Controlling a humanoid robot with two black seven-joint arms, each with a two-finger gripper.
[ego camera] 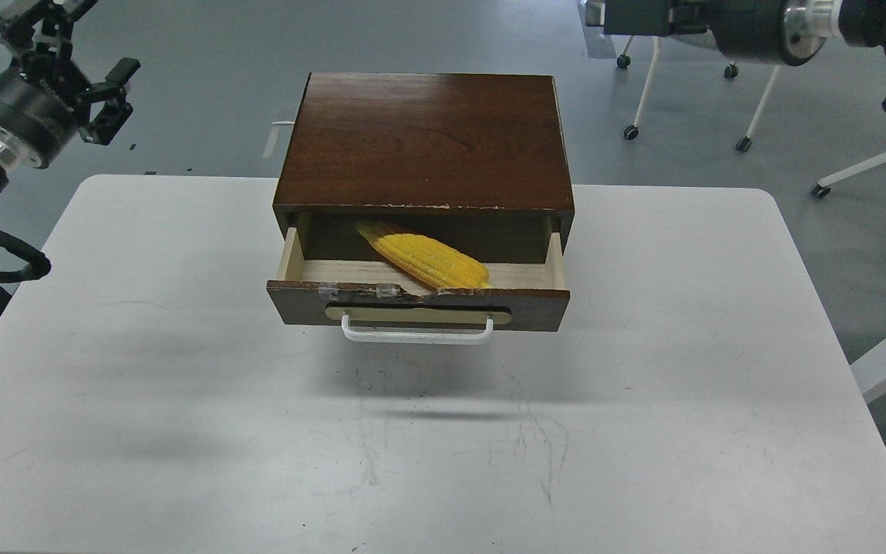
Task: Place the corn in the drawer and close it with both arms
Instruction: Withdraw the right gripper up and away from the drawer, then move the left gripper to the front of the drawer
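Yellow corn (pixel 426 258) already lies inside the open drawer (pixel 418 305), so the left gripper (pixel 114 98), fingers spread and holding nothing, should press squarely on the drawer front, the right arm (pixel 758 27) matching it; its fingers cannot be told.

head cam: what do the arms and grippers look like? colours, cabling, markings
Both arms are black. The left arm has a thick cylindrical body, a silver joint ring and a looped black cable below it. The left gripper is black and angular, with blocky fingers. The right arm shows a black housing and a silver ring; its gripper is out of frame. No markings are readable.
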